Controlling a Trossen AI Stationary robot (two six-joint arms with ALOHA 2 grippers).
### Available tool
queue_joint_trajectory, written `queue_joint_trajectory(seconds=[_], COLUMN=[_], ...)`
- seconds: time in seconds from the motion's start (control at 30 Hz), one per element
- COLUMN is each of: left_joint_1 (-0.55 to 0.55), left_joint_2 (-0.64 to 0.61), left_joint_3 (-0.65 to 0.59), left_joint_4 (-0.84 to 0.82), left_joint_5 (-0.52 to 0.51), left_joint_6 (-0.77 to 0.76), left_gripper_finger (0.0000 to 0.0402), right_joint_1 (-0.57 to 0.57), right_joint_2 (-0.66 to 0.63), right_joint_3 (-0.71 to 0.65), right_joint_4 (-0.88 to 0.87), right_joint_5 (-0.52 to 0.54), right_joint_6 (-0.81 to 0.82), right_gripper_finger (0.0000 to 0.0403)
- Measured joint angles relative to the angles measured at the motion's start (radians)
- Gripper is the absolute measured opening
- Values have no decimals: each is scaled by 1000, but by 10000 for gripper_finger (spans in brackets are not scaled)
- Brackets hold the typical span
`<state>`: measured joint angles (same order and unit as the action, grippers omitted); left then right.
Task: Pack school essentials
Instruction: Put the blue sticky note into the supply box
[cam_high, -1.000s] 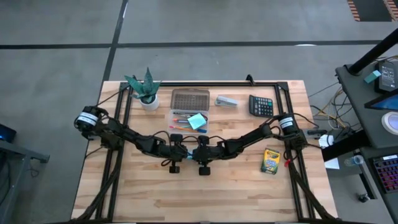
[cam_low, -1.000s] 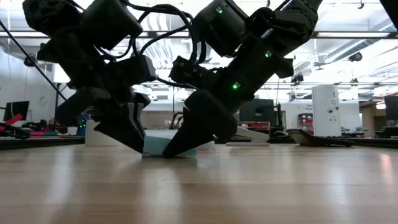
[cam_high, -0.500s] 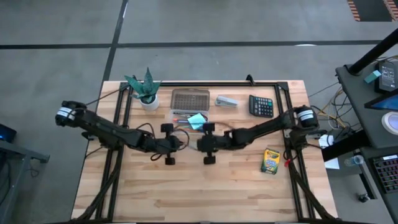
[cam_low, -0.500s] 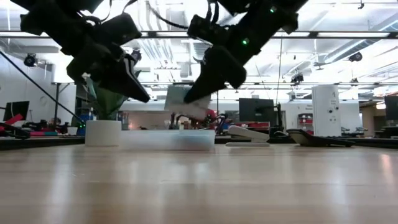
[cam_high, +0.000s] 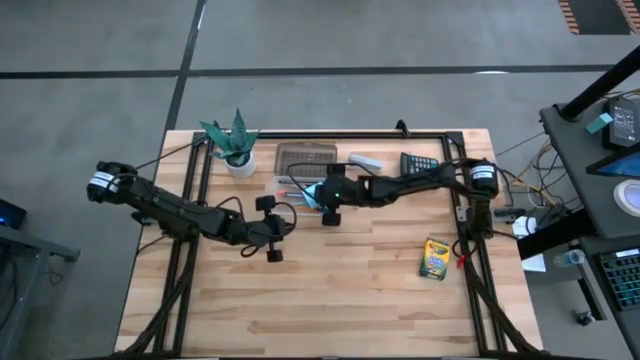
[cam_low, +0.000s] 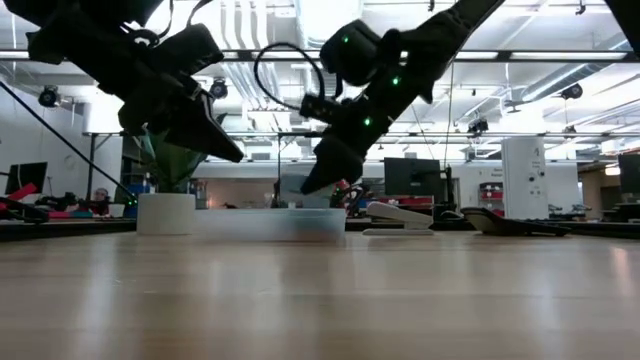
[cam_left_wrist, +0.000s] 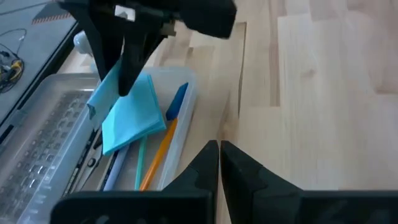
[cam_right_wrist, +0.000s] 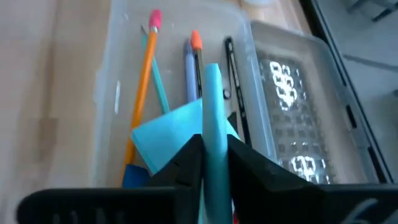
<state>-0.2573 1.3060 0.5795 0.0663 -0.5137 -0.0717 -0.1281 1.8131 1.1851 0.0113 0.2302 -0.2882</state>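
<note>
Holding a light-blue square notepad (cam_right_wrist: 208, 99) on edge between its fingers, the right tool (cam_high: 322, 196) hangs just above the clear open case (cam_high: 288, 187) at the far middle of the tabletop (cam_high: 330, 300). A second light-blue notepad (cam_left_wrist: 127, 112) lies tilted inside the case, directly under that tool, resting on an orange pencil (cam_right_wrist: 142, 81), a teal pen (cam_left_wrist: 140, 163) and other thin pens (cam_right_wrist: 194, 62). The case's ribbed lid (cam_right_wrist: 298, 118) lies open beyond the tool, on the side away from the bare wood.

The left tool (cam_high: 272, 232) hovers above bare tabletop, nearer the front edge than the right tool and just beside the case; its jaws are pressed together with nothing between them, as the left wrist view (cam_left_wrist: 219, 171) shows.

Well apart from the right tool, toward the right arm's base, the yellow-green crayon box (cam_high: 434, 258) lies flat on the wood. Behind the right arm sit a grey stapler (cam_high: 365, 160) and a black calculator (cam_high: 417, 163); a potted plant (cam_high: 235, 145) stands beyond the left tool, beside the lid.
</note>
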Motion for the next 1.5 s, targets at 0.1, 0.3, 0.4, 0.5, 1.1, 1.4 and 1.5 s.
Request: queue_joint_trajectory(seconds=[0.1, 0.3, 0.4, 0.5, 1.1, 1.4, 1.5], left_joint_1=[0, 0, 0, 0, 0, 0, 0], left_joint_2=[0, 4, 4, 4, 69, 70, 68], left_joint_3=[-8, -12, -12, -13, -13, -12, -12], left_joint_4=[26, 37, 40, 43, 113, 137, 137], left_joint_5=[-1, -1, -1, -1, 0, 0, 0], left_joint_6=[0, 0, -1, -1, 0, 8, 8], left_gripper_finger=[0, 0, 0, 0, 0, 0, 0], right_joint_1=[-3, 2, 5, 10, 5, -6, -11], right_joint_2=[15, 6, -6, -10, -10, -9, -3], right_joint_3=[3, 3, 3, 4, 5, 5, 5], right_joint_4=[-9, -18, -21, -22, -12, -13, -12], right_joint_5=[3, 1, -2, -2, -3, -2, -2], right_joint_6=[4, 43, 63, 86, 312, 369, 405], right_gripper_finger=[89, 147, 163, 174, 178, 182, 208])
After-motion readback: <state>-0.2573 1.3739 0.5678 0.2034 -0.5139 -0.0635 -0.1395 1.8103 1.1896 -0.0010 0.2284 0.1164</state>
